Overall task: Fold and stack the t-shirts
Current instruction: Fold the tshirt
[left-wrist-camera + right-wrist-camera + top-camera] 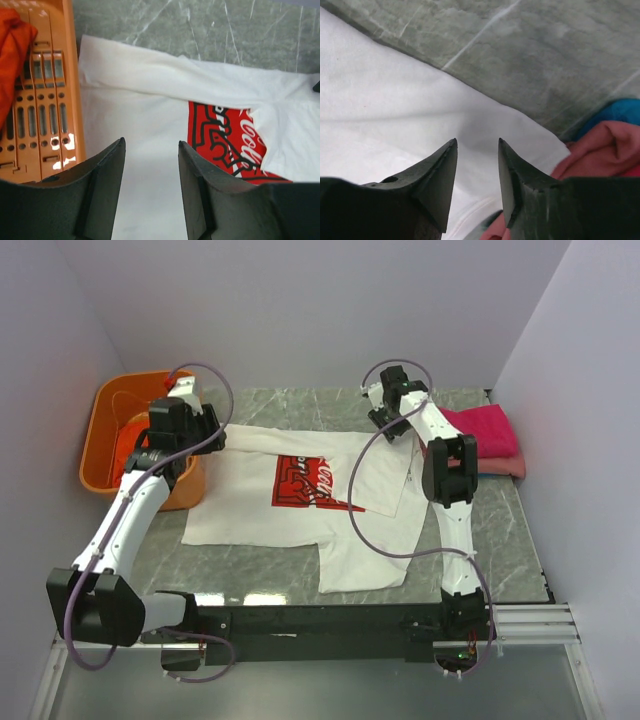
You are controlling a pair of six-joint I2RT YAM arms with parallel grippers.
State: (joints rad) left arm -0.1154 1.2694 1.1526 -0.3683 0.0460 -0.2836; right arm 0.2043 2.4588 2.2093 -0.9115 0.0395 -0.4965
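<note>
A white t-shirt (250, 505) with a red print (308, 483) lies spread on the table, its far edge and right side folded inward over part of the print. My left gripper (216, 433) hovers open above the shirt's far left corner, beside the basket; in the left wrist view the left gripper (150, 143) has white t-shirt cloth (150, 90), the red print (225, 135) and part of the basket below it. My right gripper (385, 422) stands open over the far right corner. In the right wrist view nothing sits between the right gripper's (477, 143) fingers, with the white t-shirt (395, 105) underneath.
An orange plastic basket (105, 445) at the far left holds an orange-red t-shirt (12, 50). Folded magenta and pink t-shirts (488, 435) are stacked at the far right; the pink t-shirt (610, 150) and a blue t-shirt (626, 111) show close beside the right fingers. Walls enclose three sides.
</note>
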